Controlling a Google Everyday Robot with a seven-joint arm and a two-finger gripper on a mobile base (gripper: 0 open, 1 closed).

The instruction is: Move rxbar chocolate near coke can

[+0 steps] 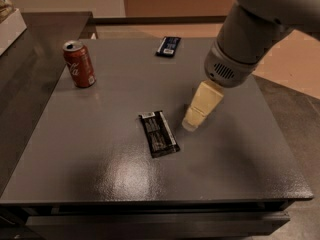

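Observation:
The rxbar chocolate [158, 133], a flat black wrapper with white and grey print, lies flat near the middle of the grey table [100, 174]. The coke can [79, 64], red with a silver top, stands upright at the table's far left. My gripper [192, 121], with cream-coloured fingers, hangs from the grey arm just right of the bar's upper end, above the table and apart from the bar. It holds nothing.
A dark blue wrapper with a white label [168, 46] lies at the table's far edge. A white box [10, 26] sits on a dark counter at the far left. Floor lies beyond the table's right edge.

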